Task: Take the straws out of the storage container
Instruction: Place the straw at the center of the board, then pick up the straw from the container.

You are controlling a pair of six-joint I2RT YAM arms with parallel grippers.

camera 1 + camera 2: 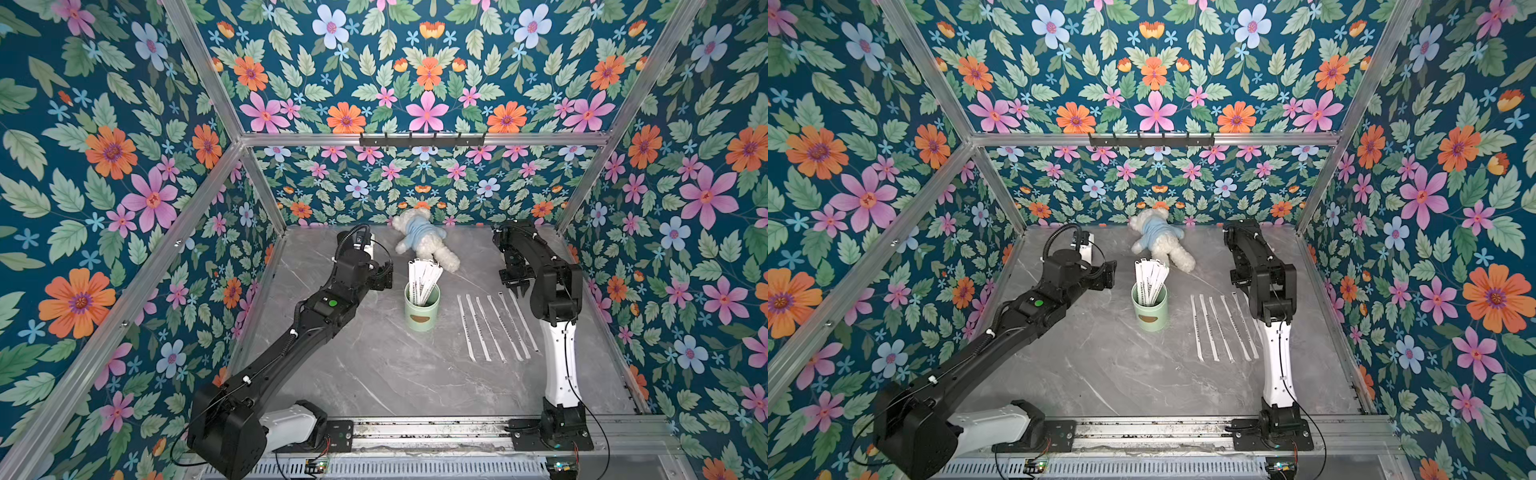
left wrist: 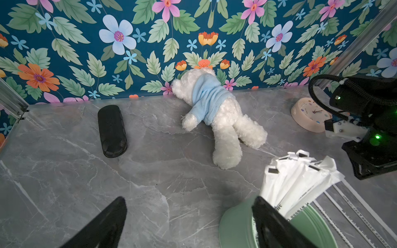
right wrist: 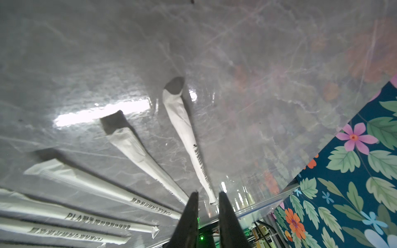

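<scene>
Right jaws, narrowly parted and empty, hover over the far tips of six straws (image 1: 491, 328) lying on the surface (image 1: 374, 374), axes 11-to-5 o'clock. Left jaws gape wide at 10 o'clock of the storage container (image 1: 422, 318), whose upright bundle (image 1: 422, 276) fans toward 1 o'clock.

My fingers (image 3: 189, 219) look like matt black plastic. The straws (image 3: 184, 128) wear creased white paper; the surface (image 3: 236, 53) is glossy grey marble; the teddy bear (image 2: 227, 128) is fluffy plush.
</scene>
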